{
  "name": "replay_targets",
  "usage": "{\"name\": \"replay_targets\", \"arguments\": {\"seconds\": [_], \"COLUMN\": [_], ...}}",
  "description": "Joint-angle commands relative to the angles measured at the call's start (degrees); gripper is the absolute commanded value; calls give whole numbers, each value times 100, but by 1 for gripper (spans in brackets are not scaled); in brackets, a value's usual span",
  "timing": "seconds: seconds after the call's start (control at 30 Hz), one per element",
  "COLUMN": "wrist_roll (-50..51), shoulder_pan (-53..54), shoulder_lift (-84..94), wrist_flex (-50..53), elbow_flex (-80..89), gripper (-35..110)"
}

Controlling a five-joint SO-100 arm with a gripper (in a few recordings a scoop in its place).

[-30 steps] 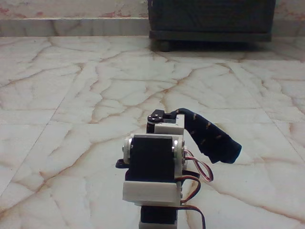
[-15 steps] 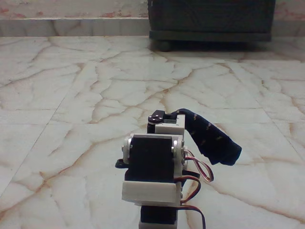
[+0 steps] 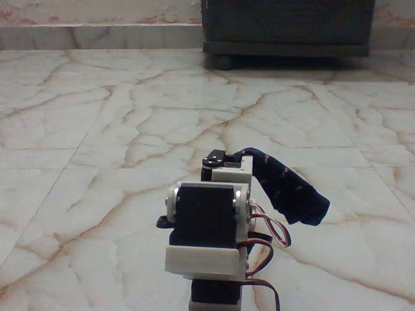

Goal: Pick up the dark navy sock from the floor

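Seen from behind in the fixed view, my white and black arm rises from the bottom edge. The dark navy sock drapes from my far end, hanging down to the right above the floor. My gripper is in view at my far end, by the sock, with the fingers shut. A dark wooden cabinet sits at the back.

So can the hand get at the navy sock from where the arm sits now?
Probably yes. The dark navy sock drapes from right beside the arm's far end, with bare floor all around it. The hand is in view at that end with its fingers shut, but whether it already grips the sock is unclear.
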Motion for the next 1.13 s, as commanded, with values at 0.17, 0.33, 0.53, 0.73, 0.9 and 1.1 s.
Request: {"name": "replay_targets", "arguments": {"seconds": [0.17, 0.33, 0.53, 0.73, 0.9, 1.1], "wrist_roll": [35, 26, 35, 44, 62, 35], "shoulder_pan": [35, 35, 26, 18, 26, 26], "shoulder_lift": [229, 229, 229, 220, 220, 211], "wrist_flex": [0, 26, 26, 26, 26, 70], "elbow_flex": [-18, -18, -18, -18, -18, -18], "gripper": [0, 0, 0, 0, 0, 0]}}
